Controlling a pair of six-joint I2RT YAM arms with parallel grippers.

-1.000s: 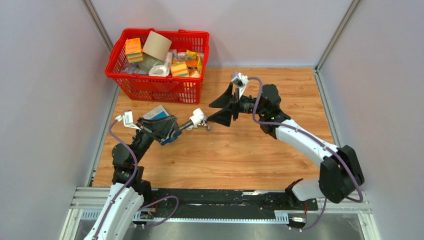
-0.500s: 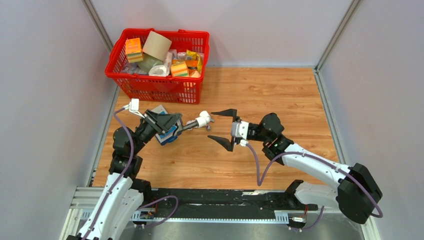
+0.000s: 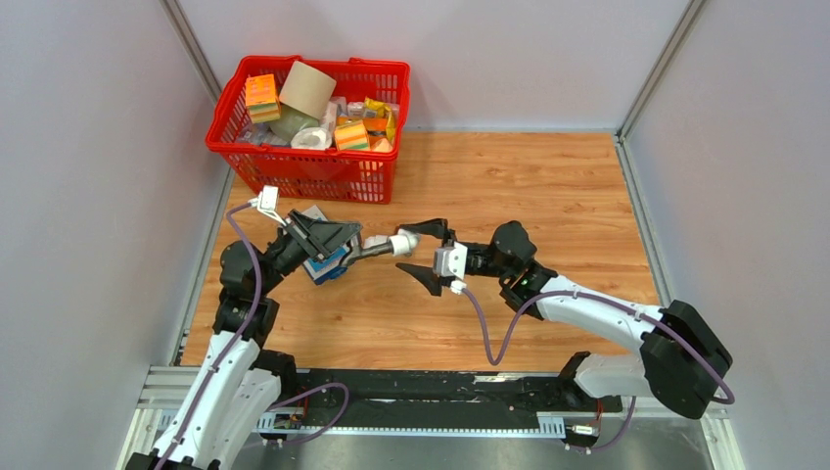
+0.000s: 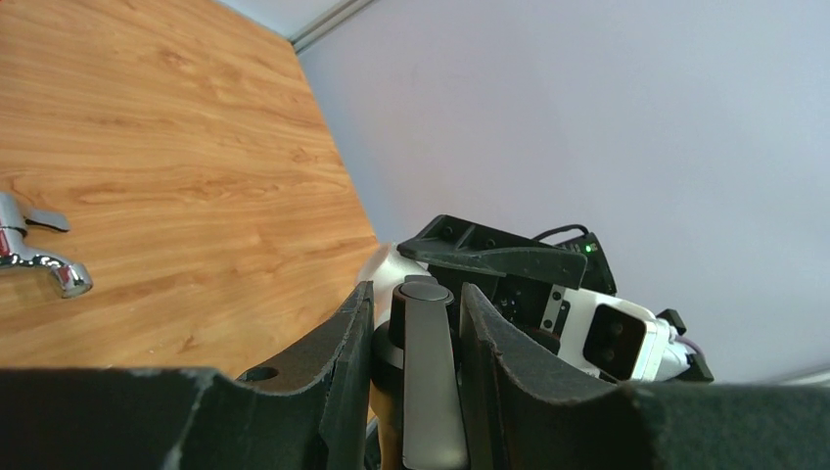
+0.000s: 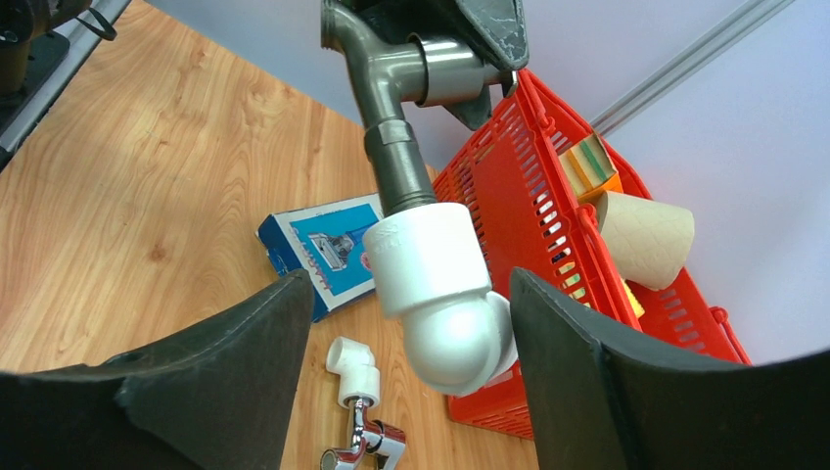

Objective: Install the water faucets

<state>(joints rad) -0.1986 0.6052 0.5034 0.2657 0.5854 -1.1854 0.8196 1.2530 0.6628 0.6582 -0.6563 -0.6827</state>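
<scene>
My left gripper [image 3: 331, 241] is shut on the dark grey faucet [image 3: 369, 251], its T-handle [image 4: 429, 392] clamped between the fingers. The faucet sticks out to the right, above the table, with a white elbow fitting [image 3: 403, 243] on its end. My right gripper [image 3: 431, 258] stands open around that elbow [image 5: 440, 294]. The right finger [image 5: 626, 392] is close against the elbow and the left finger [image 5: 225, 392] stands clear of it. The chrome faucet [image 5: 364, 436], with its own white elbow [image 5: 352, 367], lies on the wood below.
A flat blue-and-white box [image 5: 323, 250] lies on the table under the held faucet. The red basket [image 3: 294, 166], with several packages in it, stands at the back left. Grey walls close in both sides.
My right gripper swung down and left, from beside the elbow to around it, and its jaws have narrowed a little. The left gripper kept its hold and hardly moved.
</scene>
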